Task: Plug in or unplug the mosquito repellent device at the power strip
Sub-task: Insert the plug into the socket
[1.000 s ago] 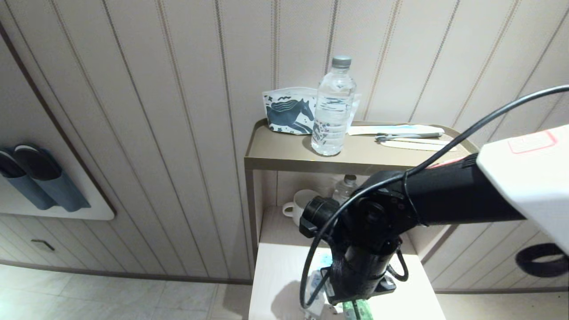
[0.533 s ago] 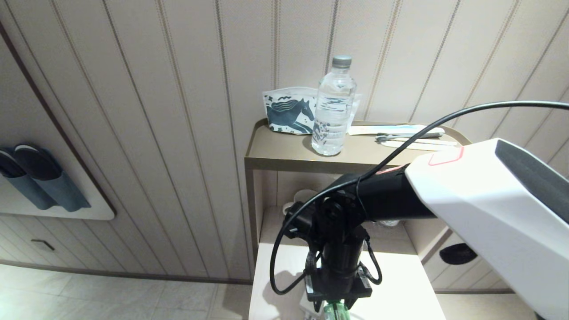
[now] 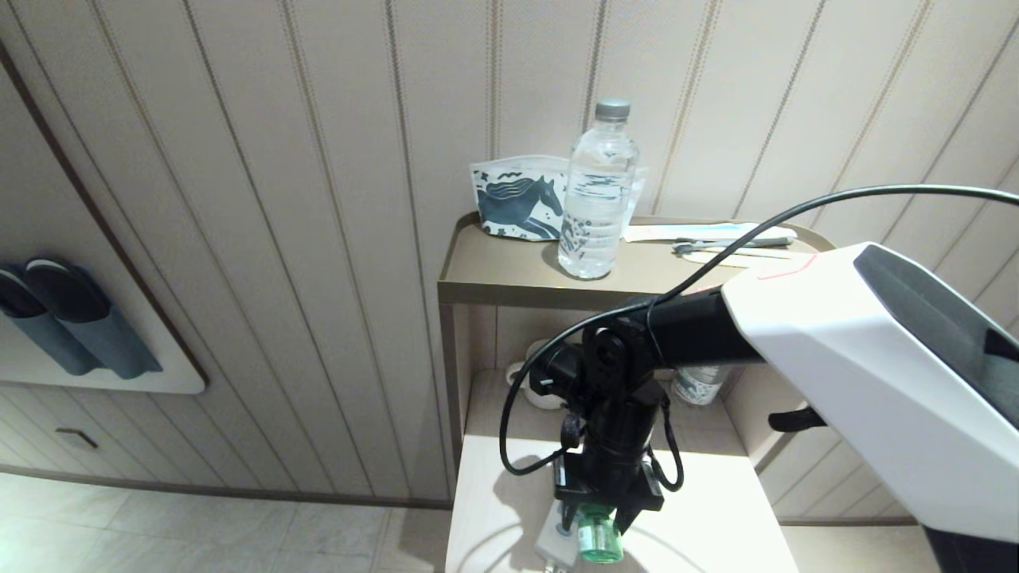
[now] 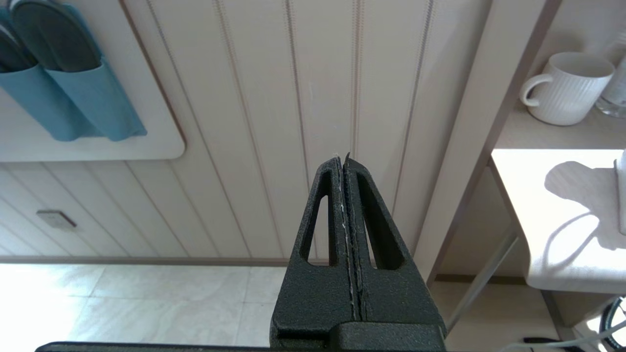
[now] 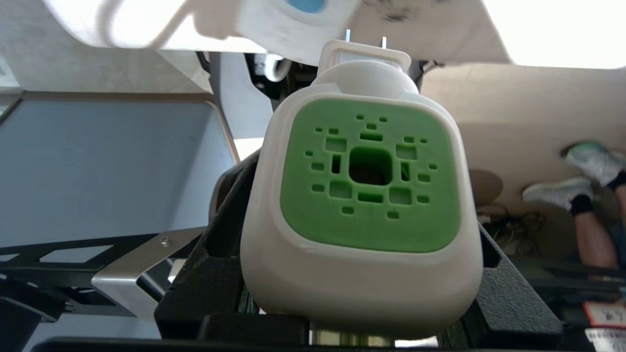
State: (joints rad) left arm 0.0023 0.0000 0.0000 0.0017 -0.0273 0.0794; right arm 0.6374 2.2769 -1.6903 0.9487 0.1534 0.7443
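Observation:
My right gripper (image 3: 601,516) hangs over the white low table (image 3: 716,509), shut on the mosquito repellent device (image 3: 599,543). In the head view the device's translucent green bottle end shows below the fingers. The right wrist view shows the device's white and green top (image 5: 369,195) between the black fingers (image 5: 215,254). Its two bare metal prongs (image 5: 365,38) point at the white power strip (image 5: 274,22) with its round blue button, close to it and in no socket. A short piece of the power strip (image 3: 555,543) lies beside the device. My left gripper (image 4: 344,159) is shut and empty, parked facing the wall panel.
A clear water bottle (image 3: 597,199), a horse-print pouch (image 3: 517,203) and toothbrush items stand on the upper shelf (image 3: 493,278). A white mug (image 4: 567,88) and a second bottle (image 3: 699,386) sit on the lower shelf. Slippers (image 3: 64,318) hang on the left wall. A person's feet (image 5: 587,166) show.
My right arm has swung leftward and a little farther from me over the table, with the device still held. More of the green bottle end shows now. The left arm has not moved.

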